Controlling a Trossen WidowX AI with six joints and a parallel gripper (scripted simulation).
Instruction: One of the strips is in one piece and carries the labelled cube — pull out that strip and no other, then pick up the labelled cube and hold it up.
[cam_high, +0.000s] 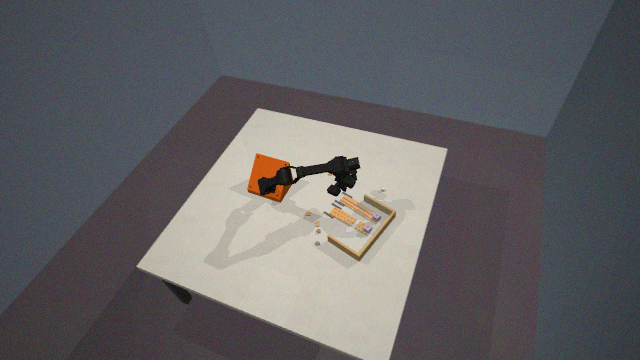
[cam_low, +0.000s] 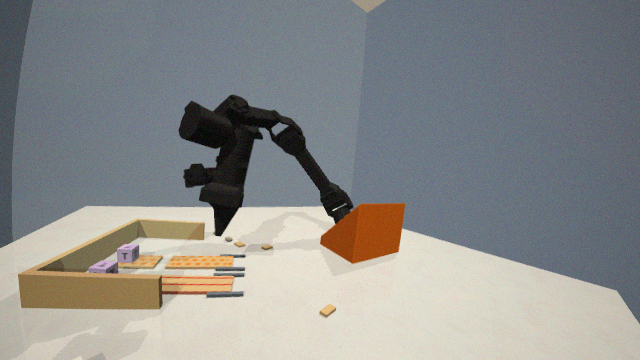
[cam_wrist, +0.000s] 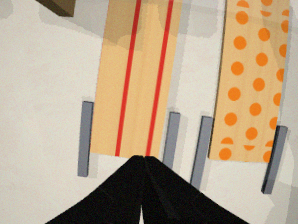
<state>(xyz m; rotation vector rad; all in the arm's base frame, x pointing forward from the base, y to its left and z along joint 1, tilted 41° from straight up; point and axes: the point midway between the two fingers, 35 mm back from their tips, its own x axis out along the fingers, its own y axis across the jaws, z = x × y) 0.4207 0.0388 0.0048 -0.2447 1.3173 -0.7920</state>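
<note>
1. Fingers (cam_high: 334, 190) (cam_low: 218, 233) pinched together, nothing between — tips over the near end of the red-striped strip (cam_high: 358, 208) (cam_low: 197, 284) (cam_wrist: 131, 80).
2. That strip is whole — a purple cube (cam_high: 376, 216) (cam_low: 103, 267) sits at its far end.
3. The dotted strip (cam_high: 343, 216) (cam_low: 200, 262) (cam_wrist: 252, 85) is split.
4. The three-sided frame (cam_high: 380, 233) (cam_low: 90, 291) stands toward the tabletop's right edge, top view.

Just beyond the closed jaws (cam_low: 219, 234) runs the red-striped strip (cam_high: 359, 207) (cam_low: 198, 284) (cam_wrist: 135, 75), its near end flanked by a grey rail on each side. Beside it, a bare lane of tabletop (cam_high: 210, 200) (cam_low: 425, 300) (cam_wrist: 45, 100) separates it from the dotted strip (cam_high: 342, 216) (cam_low: 200, 262) (cam_wrist: 250, 80). Farther out, a wooden three-sided frame (cam_high: 376, 237) (cam_low: 90, 291) (cam_wrist: 62, 6) blocks the far way, its open side facing the jaws.
</note>
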